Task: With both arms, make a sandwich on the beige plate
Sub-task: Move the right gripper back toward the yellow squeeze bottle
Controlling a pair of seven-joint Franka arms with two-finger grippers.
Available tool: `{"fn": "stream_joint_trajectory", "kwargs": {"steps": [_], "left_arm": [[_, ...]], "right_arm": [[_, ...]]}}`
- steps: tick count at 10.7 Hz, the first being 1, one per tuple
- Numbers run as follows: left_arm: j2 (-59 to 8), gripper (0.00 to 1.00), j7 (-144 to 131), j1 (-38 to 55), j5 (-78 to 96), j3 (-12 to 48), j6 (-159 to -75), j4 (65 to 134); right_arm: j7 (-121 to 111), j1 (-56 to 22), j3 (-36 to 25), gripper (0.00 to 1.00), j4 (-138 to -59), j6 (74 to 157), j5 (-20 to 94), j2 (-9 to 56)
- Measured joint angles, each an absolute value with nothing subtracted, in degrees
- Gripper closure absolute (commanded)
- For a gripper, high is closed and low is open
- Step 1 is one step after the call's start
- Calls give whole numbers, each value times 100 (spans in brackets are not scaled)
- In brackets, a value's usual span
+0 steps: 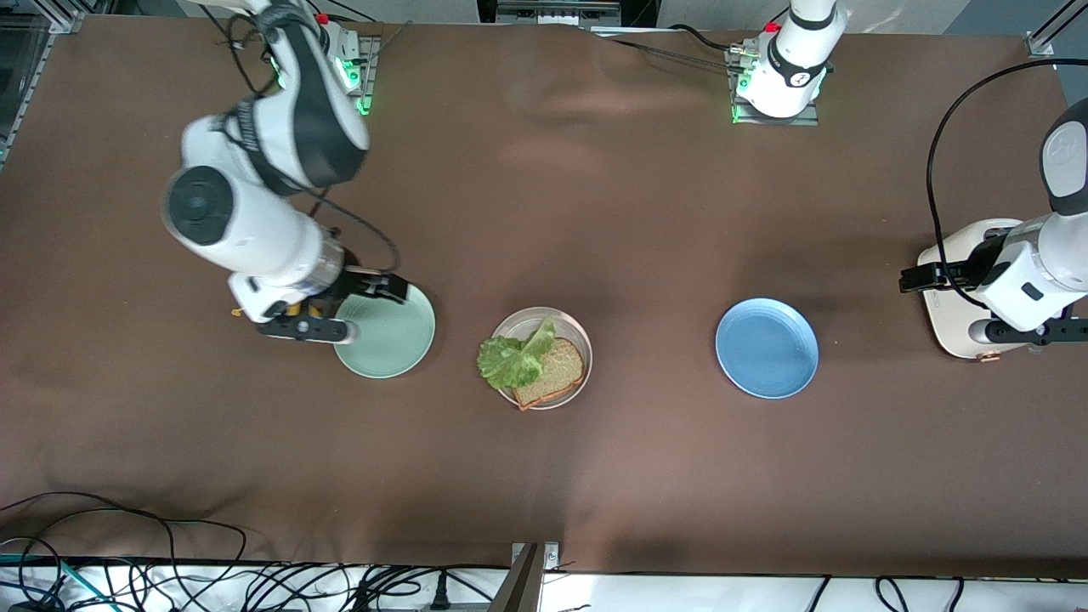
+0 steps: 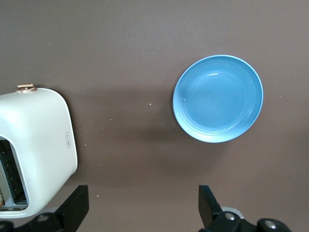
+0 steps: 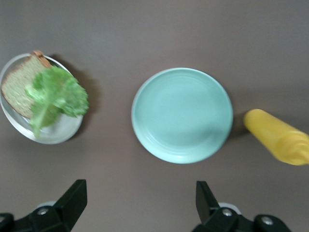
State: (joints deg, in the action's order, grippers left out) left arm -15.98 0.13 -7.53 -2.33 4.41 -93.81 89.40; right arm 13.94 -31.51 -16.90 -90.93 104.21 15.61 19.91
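On the beige plate (image 1: 578, 336), mid-table, one bread slice (image 1: 557, 370) and lettuce (image 1: 510, 357) are laid. The right gripper (image 1: 340, 310) over the mint plate (image 1: 391, 340) and the left gripper (image 1: 977, 306) over the toaster (image 1: 952, 255) are held apart-fingered, empty.

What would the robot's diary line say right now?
plate: bread with lettuce on top | left pincer: open, between toaster and blue plate | right pincer: open, by green plate

Robotics lab, bolted arm bases (image 1: 775, 93), brown-covered table (image 1: 595, 212), loose cables (image 1: 170, 578)
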Motion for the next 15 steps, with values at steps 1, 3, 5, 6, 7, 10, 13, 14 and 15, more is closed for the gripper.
{"fn": "stream_joint_trajectory", "kwargs": {"steps": [1, 3, 5, 6, 7, 10, 13, 14, 15], "left_arm": [[-1629, 0, 13, -772, -233, 440, -9381, 8942], [-1681, 0, 13, -834, -233, 440, -9381, 8945], [-1707, 0, 16, -852, -233, 442, -9382, 8945], [-1711, 0, 16, -852, -233, 443, -9382, 8945], [-1719, 0, 16, -855, -233, 445, -9382, 8945], [-1738, 0, 16, -861, -233, 446, -9382, 8945], [-1759, 0, 16, -866, -233, 446, -9382, 8945], [-1760, 0, 16, -866, -233, 446, -9382, 8945], [-1761, 0, 16, -868, -233, 446, -9382, 8945]], "right_arm": [[798, -2810, -1651, 0, -9350, 10268, 1558, 1764], [-466, -2052, -1538, 0, -10013, 10170, 1549, 1306], [-2020, -1179, -1433, 0, -10577, 10181, 1535, 1054], [-2818, -769, -1424, 0, -10709, 10191, 1535, 1045], [-3545, -433, -1418, 0, -10841, 10225, 1535, 1049], [-5634, 171, -1389, 0, -11512, 10640, 1597, 1068], [-7618, 463, -1371, 0, -12243, 11576, 2525, 1210], [-8316, 512, -1364, 0, -12320, 11648, 3029, 1330], [-9069, 540, -1360, 0, -12342, 11668, 3634, 1497]]}}
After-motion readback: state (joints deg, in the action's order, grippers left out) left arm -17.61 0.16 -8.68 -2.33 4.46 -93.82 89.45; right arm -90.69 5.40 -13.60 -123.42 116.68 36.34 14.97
